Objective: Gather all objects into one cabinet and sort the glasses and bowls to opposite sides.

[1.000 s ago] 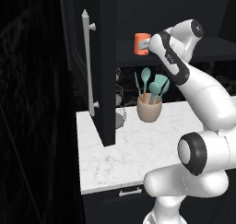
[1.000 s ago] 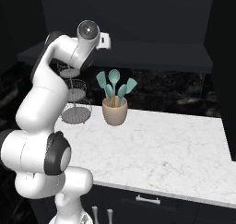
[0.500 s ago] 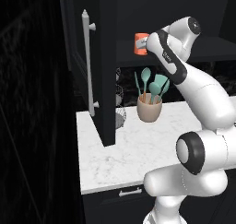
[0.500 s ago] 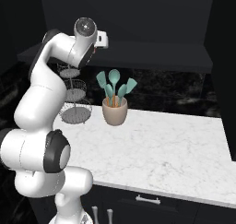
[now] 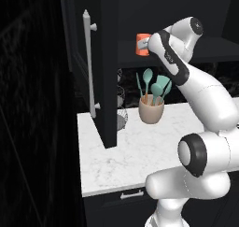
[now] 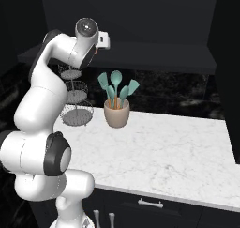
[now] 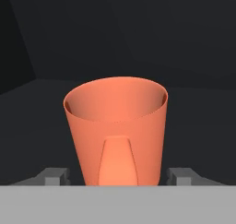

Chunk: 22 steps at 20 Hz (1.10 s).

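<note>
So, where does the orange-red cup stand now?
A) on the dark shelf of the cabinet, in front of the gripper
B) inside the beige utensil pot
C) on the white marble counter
A: the orange-red cup stands upright on the dark shelf, high above the counter.

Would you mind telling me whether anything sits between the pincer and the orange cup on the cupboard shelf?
Nothing visible does: the orange cup stands upright between the pincer's fingertips, on the shelf.

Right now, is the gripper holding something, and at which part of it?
It is not holding anything. The gripper has one finger on each side of the orange cup, around the middle of its height, but small gaps show beside the cup's walls.
</note>
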Motion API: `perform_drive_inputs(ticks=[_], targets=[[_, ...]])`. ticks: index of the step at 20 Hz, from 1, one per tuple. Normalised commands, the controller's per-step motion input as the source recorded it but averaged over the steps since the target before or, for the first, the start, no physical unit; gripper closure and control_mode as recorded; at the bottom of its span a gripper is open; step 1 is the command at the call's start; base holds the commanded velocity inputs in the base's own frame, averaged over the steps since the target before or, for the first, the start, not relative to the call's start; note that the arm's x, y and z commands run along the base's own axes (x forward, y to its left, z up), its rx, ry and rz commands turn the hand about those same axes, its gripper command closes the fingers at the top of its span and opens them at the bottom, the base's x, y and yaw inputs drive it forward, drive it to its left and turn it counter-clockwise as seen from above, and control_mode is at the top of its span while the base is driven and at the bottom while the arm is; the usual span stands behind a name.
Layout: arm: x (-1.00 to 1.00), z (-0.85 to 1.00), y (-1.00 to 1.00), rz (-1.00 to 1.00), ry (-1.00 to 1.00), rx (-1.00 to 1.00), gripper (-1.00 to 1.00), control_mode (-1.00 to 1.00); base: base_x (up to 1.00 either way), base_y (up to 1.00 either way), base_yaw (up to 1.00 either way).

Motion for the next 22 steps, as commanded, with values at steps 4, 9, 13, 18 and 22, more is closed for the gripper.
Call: perform_drive_inputs(ticks=[4,9,13,18,22], targets=[[0.00,0.00,0.00,0.00,0.00,0.00,1.00,-1.00,0.00,0.00,0.00],[0.00,0.00,0.00,0.00,0.00,0.00,1.00,-1.00,0.00,0.00,0.00],[0.00,0.00,0.00,0.00,0.00,0.00,1.00,-1.00,0.00,0.00,0.00],[-0.31,0.00,-0.03,0.00,0.00,0.00,1.00,-1.00,0.00,0.00,0.00],[-0.77,0.00,-0.34,0.00,-0.01,0.00,1.00,-1.00,0.00,0.00,0.00]])
